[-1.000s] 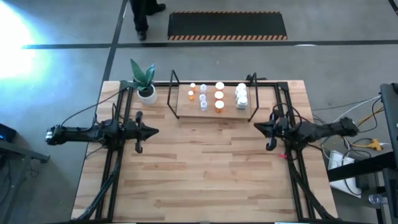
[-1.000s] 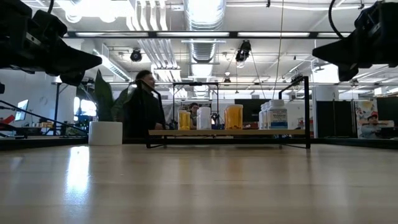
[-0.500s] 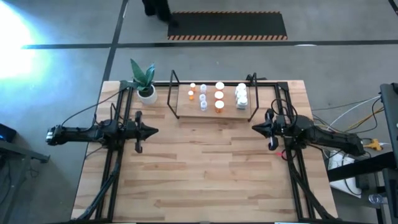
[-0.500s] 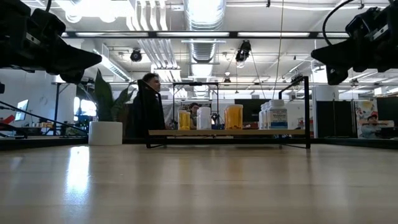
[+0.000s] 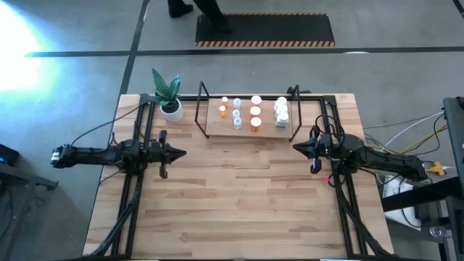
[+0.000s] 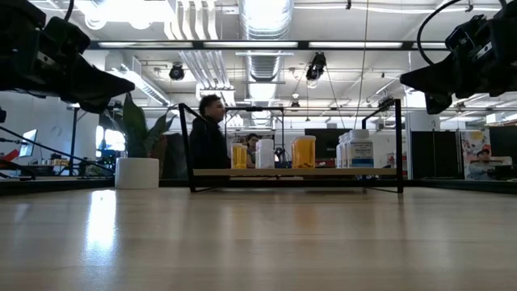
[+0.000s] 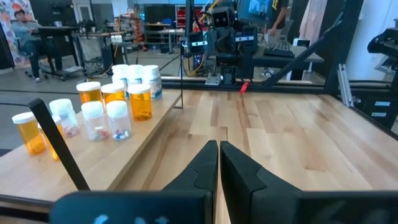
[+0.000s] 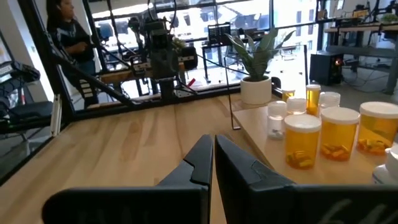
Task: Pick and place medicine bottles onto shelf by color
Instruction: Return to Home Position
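The medicine bottles (image 5: 255, 111) stand on their bases on the shelf (image 5: 217, 130), a pale board in black wire at the far middle of the table. Orange ones (image 8: 339, 132), clear ones (image 7: 107, 119) and white ones (image 6: 361, 150) show there. My left gripper (image 5: 183, 153) hovers at the table's left, shut and empty, pointing level toward the right (image 7: 219, 146). My right gripper (image 5: 295, 148) hovers at the table's right, shut and empty, pointing toward the left (image 8: 213, 140). Both hang well above the tabletop (image 6: 121, 85) (image 6: 408, 78).
A white pot with a green plant (image 5: 171, 109) stands at the far left corner beside the shelf. Black frame bars (image 5: 134, 188) (image 5: 344, 196) run along both table sides. A person (image 6: 208, 137) walks beyond the far edge. Bare planks (image 5: 239, 196) span the middle and near part.
My right arm has swung about its base, its rear part going toward the table's near edge, so the gripper now points slightly toward the far edge and sits a little lower and farther left. It stays shut. The person behind the table has walked toward the right.
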